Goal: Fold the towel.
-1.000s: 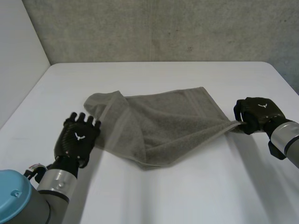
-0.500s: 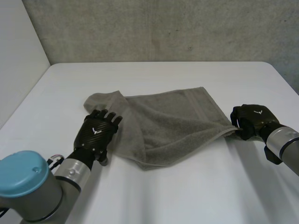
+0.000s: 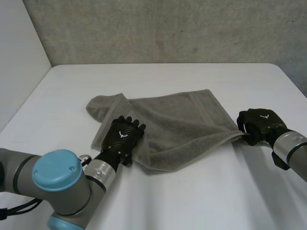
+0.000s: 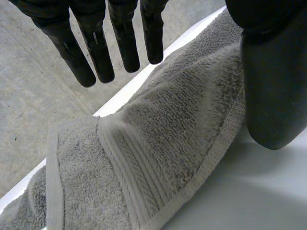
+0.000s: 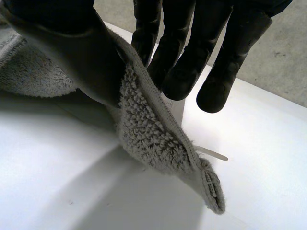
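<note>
A grey terry towel (image 3: 177,120) lies in the middle of the white table (image 3: 158,201), its left end doubled over on itself. The left hand (image 3: 123,136) sits over that doubled part, near its front edge; the right hand (image 3: 259,123) is at the towel's right corner, pinching it between thumb and fingers above the table

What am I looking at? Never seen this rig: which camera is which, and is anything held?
A two-armed robot at a white table, each arm ending in a black hand. The wide picture is from a head camera behind the arms, looking down. The other two come from wrist cameras, each looking along its own palm. A grey towel lies rumpled on the table. The right hand pinches one towel corner between thumb and fingers. The left hand is over the towel's opposite side, fingers straight, holding nothing.
</note>
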